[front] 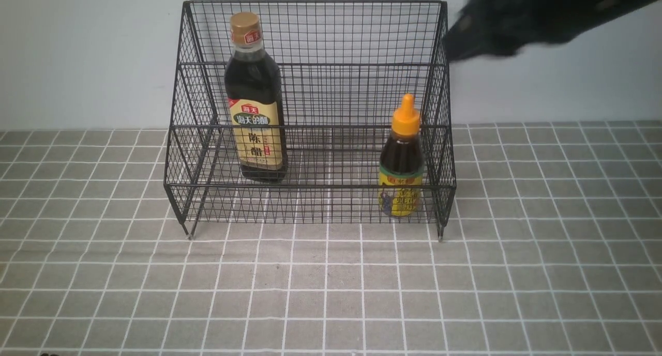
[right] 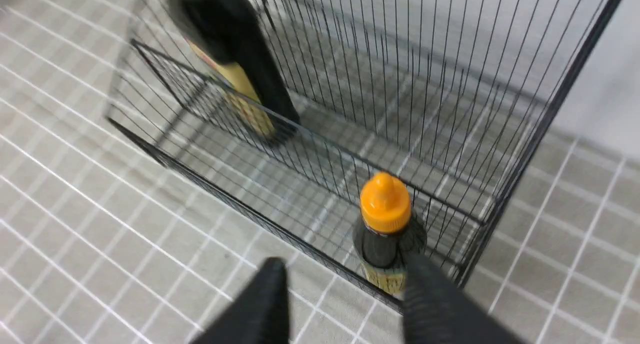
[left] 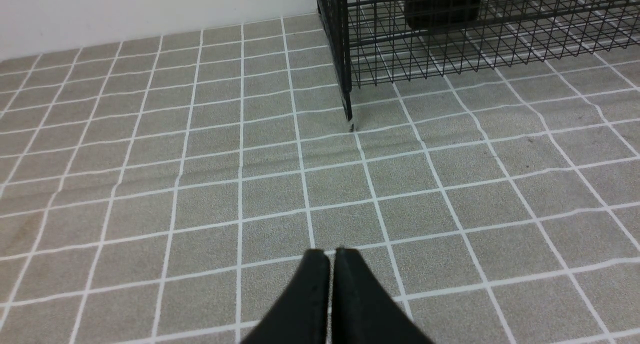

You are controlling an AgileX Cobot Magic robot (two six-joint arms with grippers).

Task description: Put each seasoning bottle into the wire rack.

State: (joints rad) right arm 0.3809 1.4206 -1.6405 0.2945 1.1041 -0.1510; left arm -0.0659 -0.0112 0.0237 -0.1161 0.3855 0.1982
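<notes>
My right tool [right: 350, 284] is blurred in the front view, up near the rack's upper right corner, and its two fingers stand apart with nothing between them. Below it and to its left is the black wire rack [front: 310, 187], standing on the gray tiled surface [front: 326, 283]. The small bottle [front: 401, 169], with the orange nozzle cap and yellow label, is the nearer one to that tool: I see it upright in the rack's front section, near the right side. The tall bottle [front: 256, 113], gold-capped, is farther off to the tool's left, in the section behind, leaning slightly. Neither bottle is in my grip. My left tool [left: 330, 294] is shut and empty, its tips together over the surface, with the rack's near leg beyond them and the tall bottle's base farther on.
</notes>
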